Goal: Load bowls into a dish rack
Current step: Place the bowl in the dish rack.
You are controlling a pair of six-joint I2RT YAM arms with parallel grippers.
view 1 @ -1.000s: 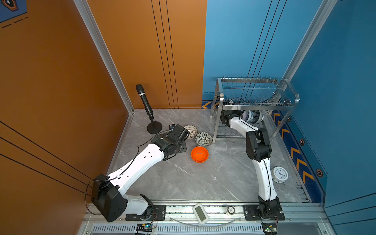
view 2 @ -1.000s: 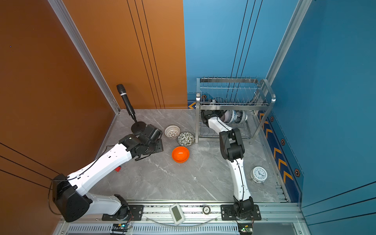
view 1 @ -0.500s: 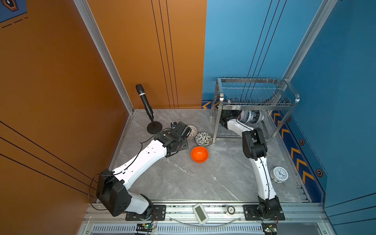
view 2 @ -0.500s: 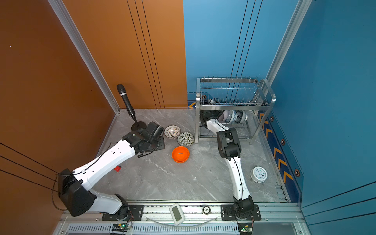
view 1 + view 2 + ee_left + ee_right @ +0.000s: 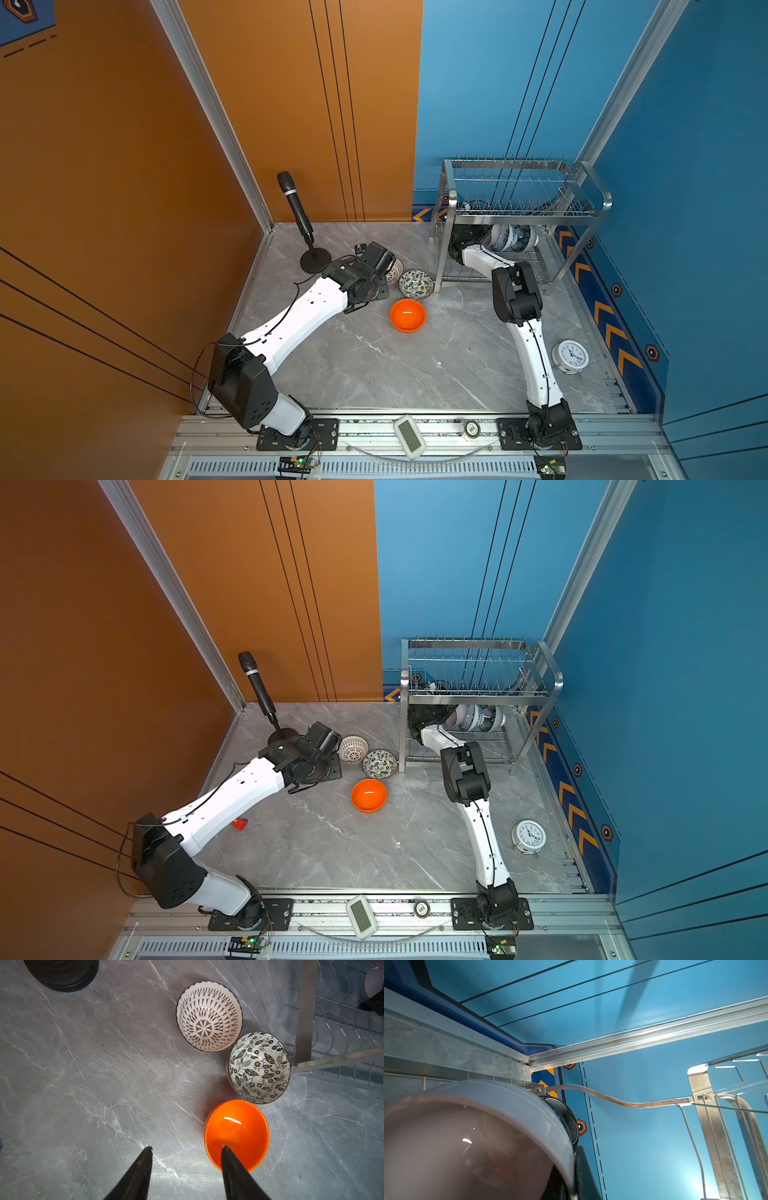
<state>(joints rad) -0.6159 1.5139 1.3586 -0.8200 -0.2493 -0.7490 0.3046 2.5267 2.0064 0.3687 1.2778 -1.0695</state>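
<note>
Right gripper [image 5: 574,1176] is clenched on the rim of the pale lilac bowl [image 5: 467,1136], inside the lower tier of the dish rack [image 5: 523,214], with the blue-and-white floral bowl [image 5: 569,1120] just beyond it. Pushed deeper, the bowls could knock together (a thin rim pinch may slip). Left gripper [image 5: 187,1151] hangs released, one finger over the orange bowl [image 5: 239,1130].

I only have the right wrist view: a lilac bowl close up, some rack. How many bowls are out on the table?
Observer: Three: orange bowl, leaf-patterned bowl, lattice bowl, upright beside the dish rack.
Operator: Is the left pincer holding one?
Observer: No, it is open and empty, above the table.
Operator: What's behind my lilac bowl?
Observer: A blue-and-white floral bowl, on edge in the lower tier.
</note>
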